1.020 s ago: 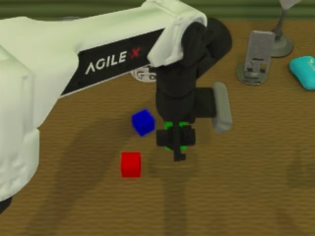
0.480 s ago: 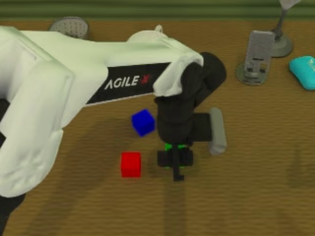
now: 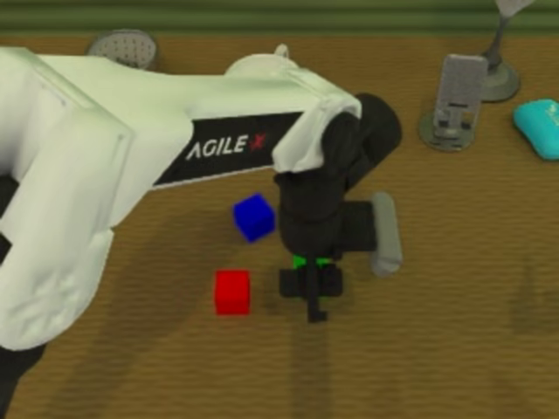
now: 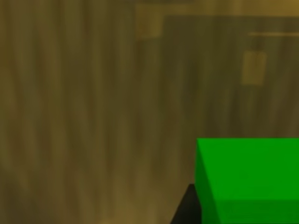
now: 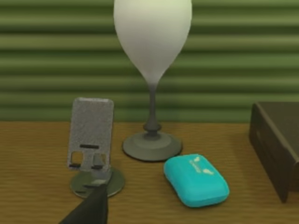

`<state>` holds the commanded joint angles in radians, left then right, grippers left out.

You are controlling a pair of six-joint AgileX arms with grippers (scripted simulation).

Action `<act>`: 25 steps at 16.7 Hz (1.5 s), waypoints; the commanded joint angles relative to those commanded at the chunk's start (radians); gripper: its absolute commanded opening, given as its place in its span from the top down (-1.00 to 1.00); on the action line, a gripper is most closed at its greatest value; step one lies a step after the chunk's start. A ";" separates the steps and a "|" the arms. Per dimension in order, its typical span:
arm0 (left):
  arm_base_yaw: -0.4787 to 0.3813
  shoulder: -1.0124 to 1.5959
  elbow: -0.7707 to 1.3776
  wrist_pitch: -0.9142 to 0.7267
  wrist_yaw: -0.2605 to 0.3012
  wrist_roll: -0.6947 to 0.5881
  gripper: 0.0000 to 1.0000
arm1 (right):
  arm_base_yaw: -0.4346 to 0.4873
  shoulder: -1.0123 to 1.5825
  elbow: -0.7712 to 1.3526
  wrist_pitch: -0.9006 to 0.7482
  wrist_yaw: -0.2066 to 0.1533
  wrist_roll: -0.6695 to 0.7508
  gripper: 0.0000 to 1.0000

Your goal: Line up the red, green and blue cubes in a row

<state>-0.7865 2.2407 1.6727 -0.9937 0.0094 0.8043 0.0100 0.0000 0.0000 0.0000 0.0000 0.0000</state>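
Risk was misalignment: our left gripper [image 3: 313, 281] sat clenched on the green cube [image 3: 303, 260] just right of the red cube [image 3: 232, 291], blue cube [image 3: 254, 216] above; releasing crooked could break our row

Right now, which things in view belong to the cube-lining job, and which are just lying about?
Job: red cube; blue cube; green cube, held by the left gripper right of the red one.

Lying about: phone stand; teal case; lamp; dark box; round grey disc.
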 joint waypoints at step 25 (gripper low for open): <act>0.021 -0.059 0.172 -0.233 -0.001 -0.002 -1.00 | 0.000 0.000 0.000 0.000 0.000 0.000 -1.00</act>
<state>-0.7658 2.1820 1.8448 -1.2271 0.0088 0.8027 0.0100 0.0000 0.0000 0.0000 0.0000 0.0000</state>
